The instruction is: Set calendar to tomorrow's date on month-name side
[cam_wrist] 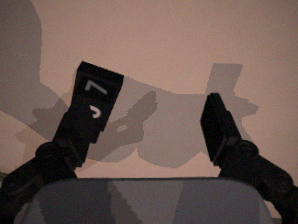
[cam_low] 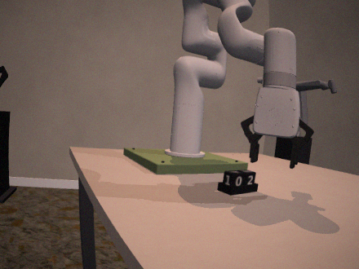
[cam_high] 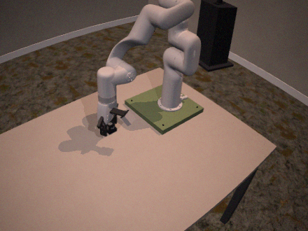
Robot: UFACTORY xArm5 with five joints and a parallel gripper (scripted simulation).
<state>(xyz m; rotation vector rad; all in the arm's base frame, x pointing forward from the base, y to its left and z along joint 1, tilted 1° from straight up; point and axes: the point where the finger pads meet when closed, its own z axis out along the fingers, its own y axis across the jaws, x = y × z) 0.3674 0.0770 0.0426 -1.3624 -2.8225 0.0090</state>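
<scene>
The calendar's black tray [cam_low: 245, 190] stands flat on the table in the exterior view, holding two black cubes side by side. A white 0 [cam_low: 238, 182] and a white 2 [cam_low: 250, 180] show on its long side, and a 1 [cam_low: 227, 180] on the short side. I cannot read any month name. In the wrist view the calendar [cam_wrist: 108, 96] is at upper left, partly behind one finger, with a 7 and a hooked mark. In the top view the arm mostly or wholly hides it. My gripper [cam_high: 115, 122] [cam_low: 273, 163] [cam_wrist: 147, 107] is open and empty, above the table, beside the calendar.
The green base board [cam_high: 147, 112] [cam_low: 200, 168] carries the robot's foot and lies close to the calendar. The arm's shadow falls across the table [cam_high: 150, 175] [cam_low: 163, 224]. A dark cabinet [cam_high: 215, 35] [cam_low: 3, 159] stands on the floor beyond the table edge.
</scene>
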